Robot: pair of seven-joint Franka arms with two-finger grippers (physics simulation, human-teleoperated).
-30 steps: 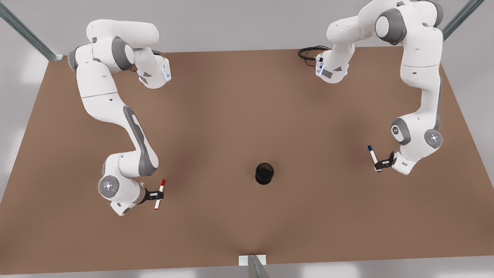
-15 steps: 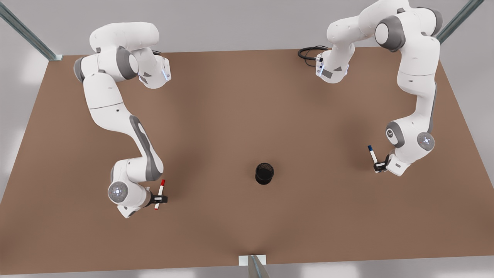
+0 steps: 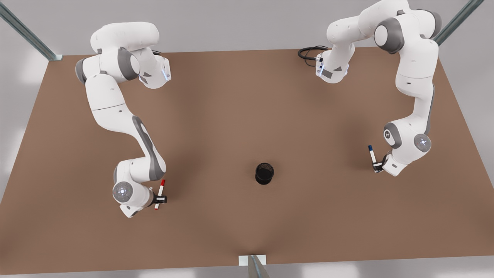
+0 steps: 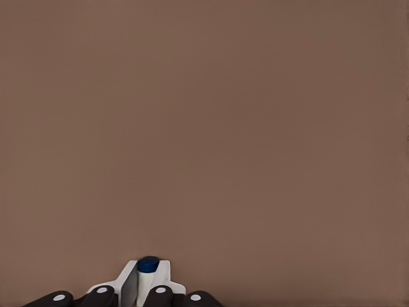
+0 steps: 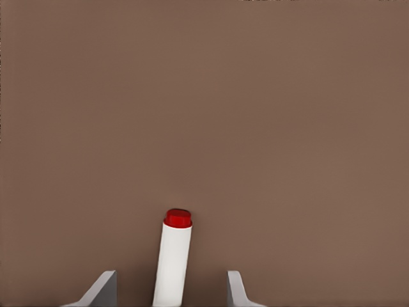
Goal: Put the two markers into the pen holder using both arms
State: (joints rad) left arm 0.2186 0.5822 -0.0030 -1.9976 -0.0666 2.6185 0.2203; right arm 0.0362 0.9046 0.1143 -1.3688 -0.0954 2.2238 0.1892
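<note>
**A:** Table (image 3: 247, 116) first: holder (image 3: 264, 173) sits mid-table, both markers well apart from it, out at the sides. Guessing that's so each arm grabs one.

**B:** Yep. Left gripper (image 3: 377, 166), at the front view's right, looks clamped on the blue marker (image 3: 372, 154). Right gripper (image 3: 161, 199) straddles the red marker (image 3: 159, 194), but its fingers (image 5: 102, 289) stand clear of the barrel, so not gripping yet.
</note>
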